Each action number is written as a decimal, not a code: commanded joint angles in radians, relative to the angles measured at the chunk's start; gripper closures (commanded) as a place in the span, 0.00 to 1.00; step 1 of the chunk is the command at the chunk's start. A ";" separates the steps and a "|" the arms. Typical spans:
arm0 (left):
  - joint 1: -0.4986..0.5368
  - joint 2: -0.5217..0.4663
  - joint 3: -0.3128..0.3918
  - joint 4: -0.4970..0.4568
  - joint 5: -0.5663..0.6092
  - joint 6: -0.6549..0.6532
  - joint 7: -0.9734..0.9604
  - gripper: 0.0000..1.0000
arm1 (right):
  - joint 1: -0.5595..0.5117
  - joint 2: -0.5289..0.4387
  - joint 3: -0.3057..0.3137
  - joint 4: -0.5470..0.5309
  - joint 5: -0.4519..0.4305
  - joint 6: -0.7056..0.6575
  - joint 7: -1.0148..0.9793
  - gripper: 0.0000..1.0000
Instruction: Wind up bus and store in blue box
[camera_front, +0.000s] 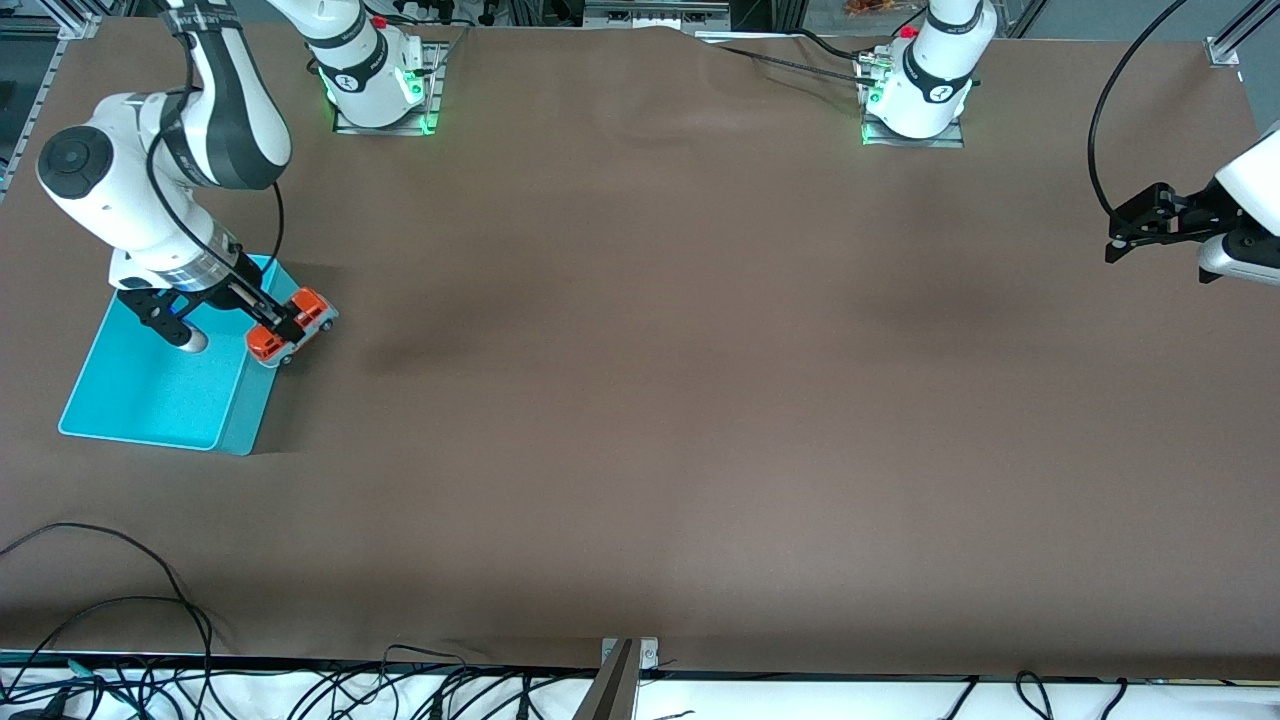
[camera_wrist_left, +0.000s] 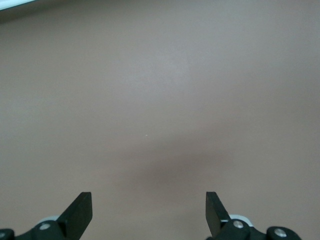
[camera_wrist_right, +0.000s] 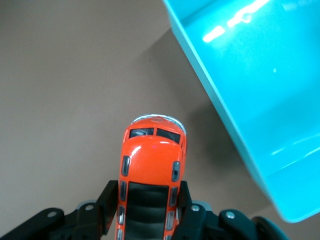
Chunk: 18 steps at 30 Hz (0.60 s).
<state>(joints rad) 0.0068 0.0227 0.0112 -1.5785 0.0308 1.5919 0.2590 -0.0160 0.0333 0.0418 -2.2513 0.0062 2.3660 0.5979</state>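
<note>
My right gripper (camera_front: 287, 329) is shut on the bus (camera_front: 292, 326), a small orange-red toy with dark roof windows. The bus (camera_wrist_right: 150, 175) sits clamped by its sides between the black fingers (camera_wrist_right: 107, 205), held over the table just beside the long wall of the blue box (camera_front: 165, 365). A corner of that cyan blue box (camera_wrist_right: 260, 85) shows next to the toy's nose. At the left arm's end of the table my left gripper (camera_front: 1125, 240) waits in the air, open, and my left gripper (camera_wrist_left: 149, 210) has only bare tabletop between its fingertips.
A brown cloth covers the table (camera_front: 650, 400). Both arm bases (camera_front: 375, 85) stand along the edge farthest from the front camera. Loose black cables (camera_front: 120, 640) lie along the edge nearest to it, by a small metal bracket (camera_front: 630, 655).
</note>
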 joint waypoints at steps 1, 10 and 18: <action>0.001 0.019 -0.005 0.038 0.020 -0.024 -0.004 0.00 | -0.007 -0.012 -0.074 0.047 -0.006 -0.085 -0.277 1.00; 0.002 0.023 -0.005 0.040 0.020 -0.023 -0.001 0.00 | -0.012 0.034 -0.244 0.105 -0.138 -0.133 -0.601 1.00; 0.002 0.025 -0.004 0.040 0.020 -0.023 0.000 0.00 | -0.015 0.123 -0.280 0.107 -0.161 -0.077 -0.655 1.00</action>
<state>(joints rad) 0.0068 0.0260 0.0111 -1.5785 0.0308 1.5919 0.2590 -0.0364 0.0787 -0.2372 -2.1760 -0.1212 2.2637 -0.0320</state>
